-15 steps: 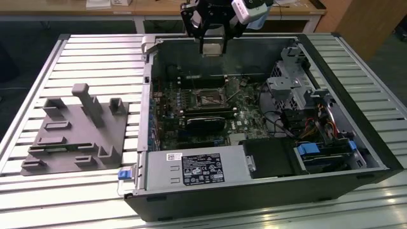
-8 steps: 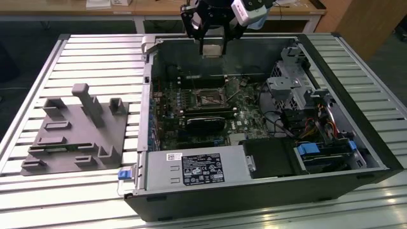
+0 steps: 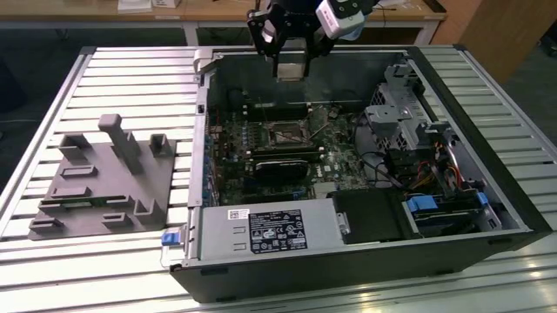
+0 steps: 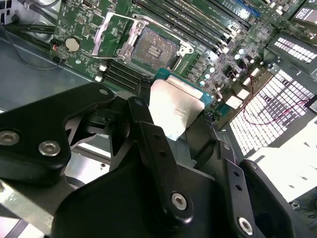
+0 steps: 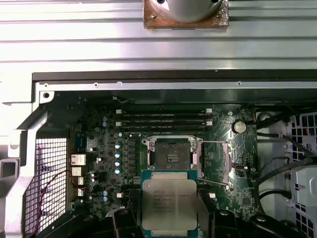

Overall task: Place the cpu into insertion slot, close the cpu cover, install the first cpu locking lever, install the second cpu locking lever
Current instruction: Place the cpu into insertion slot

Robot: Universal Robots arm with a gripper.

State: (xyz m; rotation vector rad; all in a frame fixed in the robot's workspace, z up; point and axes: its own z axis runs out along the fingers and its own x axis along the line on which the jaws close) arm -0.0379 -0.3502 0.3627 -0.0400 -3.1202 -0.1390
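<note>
My gripper hangs above the motherboard in the open computer case, shut on the cpu. In both wrist views the cpu shows its silver-grey top, clamped by its edges between the black fingers. The insertion slot lies bare on the green motherboard below, with its dark contact field showing. The cpu cover is swung open beside the slot. A thin metal lever sticks out by the cover.
A grey moulded fixture lies on the slatted table at the exterior view's left. Inside the case are a black card, a labelled power supply, a drive cage with cables, and memory slots.
</note>
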